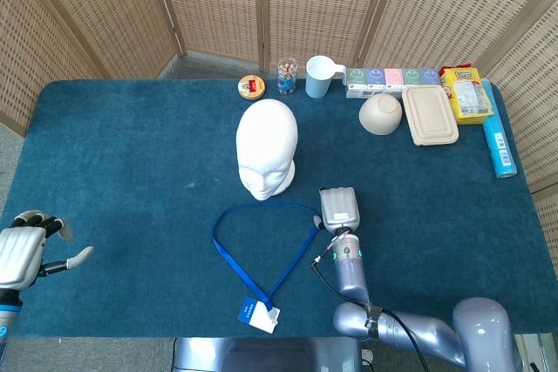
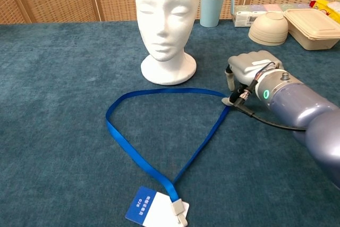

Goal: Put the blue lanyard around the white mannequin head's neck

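1. The head [image 2: 167,19] stands upright on its base; foam-like, so probably light and easily toppled.
2. The lanyard [image 2: 159,176] lies looped before it, limp and thin; best taken at the strap.
3. The right hand [image 2: 249,73] pinches the loop's corner.
4. The left hand [image 1: 22,254] is empty, fingers apart.

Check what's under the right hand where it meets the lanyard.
Under the right hand the fingertips reach down to the blue lanyard loop's right corner on the blue tablecloth. The hand covers the contact, so an actual pinch can't be confirmed.
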Robot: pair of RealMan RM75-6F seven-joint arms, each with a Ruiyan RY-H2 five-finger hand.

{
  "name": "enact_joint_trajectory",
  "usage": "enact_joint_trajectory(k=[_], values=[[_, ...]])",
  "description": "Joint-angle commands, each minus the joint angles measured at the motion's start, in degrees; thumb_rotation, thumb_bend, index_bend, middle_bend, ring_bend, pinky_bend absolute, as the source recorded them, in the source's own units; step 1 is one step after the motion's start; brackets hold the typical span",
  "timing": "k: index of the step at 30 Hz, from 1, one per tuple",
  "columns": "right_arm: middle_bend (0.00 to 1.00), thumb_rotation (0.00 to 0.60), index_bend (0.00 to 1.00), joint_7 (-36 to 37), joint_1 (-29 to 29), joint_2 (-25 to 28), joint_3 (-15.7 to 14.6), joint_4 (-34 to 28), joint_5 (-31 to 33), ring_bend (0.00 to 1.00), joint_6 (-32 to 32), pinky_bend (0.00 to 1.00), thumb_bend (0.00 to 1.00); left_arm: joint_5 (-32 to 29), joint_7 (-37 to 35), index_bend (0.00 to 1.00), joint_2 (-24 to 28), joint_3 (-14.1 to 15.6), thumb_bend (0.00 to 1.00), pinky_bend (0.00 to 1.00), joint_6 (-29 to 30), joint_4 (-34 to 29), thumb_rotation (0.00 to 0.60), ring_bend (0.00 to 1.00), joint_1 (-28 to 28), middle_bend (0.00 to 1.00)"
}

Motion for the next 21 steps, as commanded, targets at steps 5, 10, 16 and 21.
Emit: enact_joint_trajectory(k=[5,10,16,21], values=[[1.0,0.424,0.48,0.13,0.64,0.5,0.03,-0.43,0.27,1.0,-1.29,1.0,0.41,-0.08,-0.01,0.56,-0.04,0.05,0.07,0.22,-0.23,-0.03,0.048,0.35,-0.17,0.51],[1.0,0.422,0.49,-0.31,1.27,0.49,0.01,-0.44,0.79,1.0,-1.8,1.0,0.44,-0.26,-0.21,0.56,0.0,0.04,0.07,0.22,-0.14,0.15,0.043,0.35,-0.12,0.51],[1.0,0.422,0.51,-0.9,1.7,0.3,-0.2,-0.18,1.23,1.0,-1.74,1.0,0.47,-0.26,-0.54,0.55,-0.04,0.07,0.07,0.22,-0.1,0.39,0.047,0.35,-0.1,0.51],[1.0,0.423,0.52,-1.7,2.38,-0.15,-0.39,0.35,1.85,1.0,-1.98,1.0,0.47,-0.34,-1.32,0.55,-0.07,0.2,0.07,0.22,-0.21,0.82,0.048,0.34,-0.03,0.51]])
